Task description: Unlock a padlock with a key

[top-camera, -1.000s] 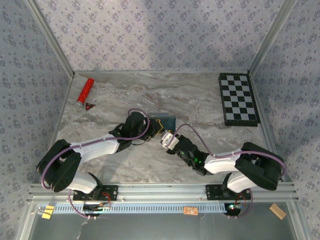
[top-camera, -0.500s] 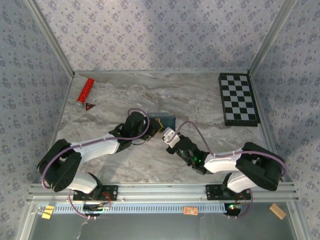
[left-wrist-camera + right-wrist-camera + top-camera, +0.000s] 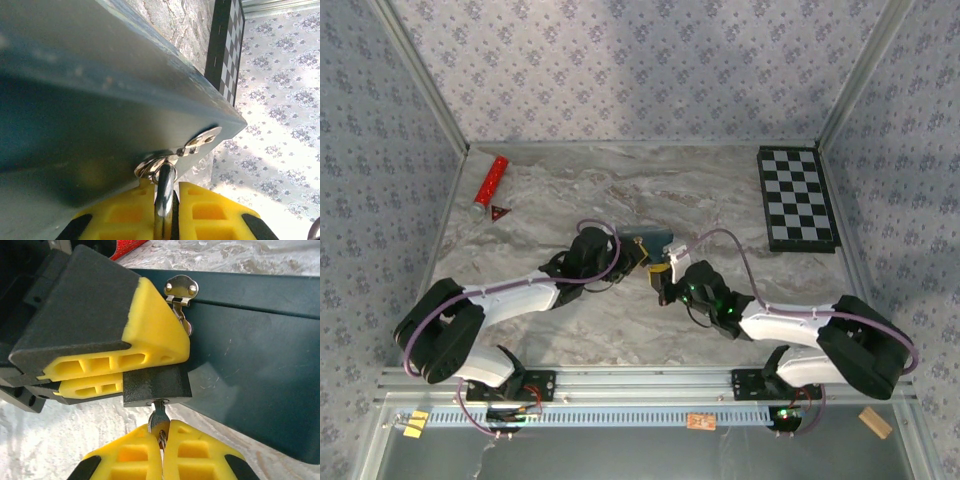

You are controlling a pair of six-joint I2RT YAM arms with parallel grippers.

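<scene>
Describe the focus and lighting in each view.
Left wrist: the blue painted tin looms close, shaded and blurred; the patterned wallpaper beyond is washed out. Right wrist: the small black metal padlock and silvery key are sharp; the marble tabletop glares white. Top external: soft, even light, faint bright patches on the back wall.

The right tool [image 3: 161,434] has turned beside the blue tin [image 3: 656,240] and now sits right under the padlock [image 3: 156,385]. Its jaws have closed onto the key [image 3: 158,420]. The right arm's elbow has shifted rightward.
</scene>
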